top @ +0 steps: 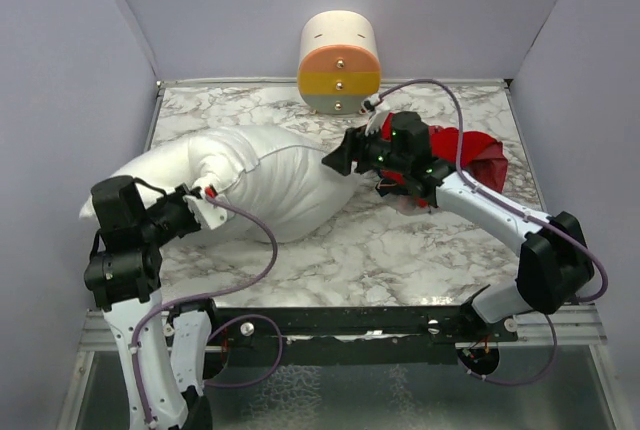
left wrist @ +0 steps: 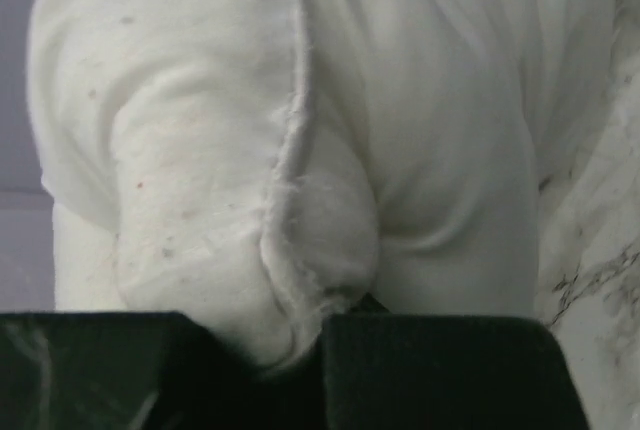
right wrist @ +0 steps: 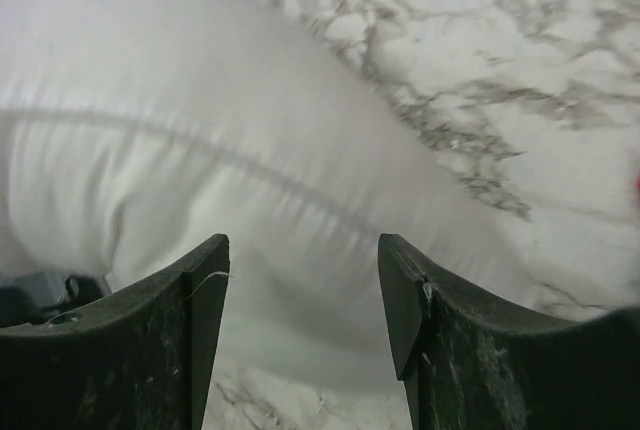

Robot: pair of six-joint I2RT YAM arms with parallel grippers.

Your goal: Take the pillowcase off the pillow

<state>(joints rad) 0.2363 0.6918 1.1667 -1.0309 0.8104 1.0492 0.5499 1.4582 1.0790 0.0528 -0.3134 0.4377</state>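
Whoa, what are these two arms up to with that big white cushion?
The left gripper pinches a seamed corner of the bare white pillow over the marble table. The right gripper is open at the pillow's other end, holding nothing. The red pillowcase lies bunched to the right beside that arm, apparently already off the pillow.

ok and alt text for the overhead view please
A bare white pillow is held up over a marble table, the left gripper pinching its left end and the right gripper at its right end. The red pillowcase sits crumpled on the table's right side, off the pillow, and a cream-and-orange cylinder stands at the back.
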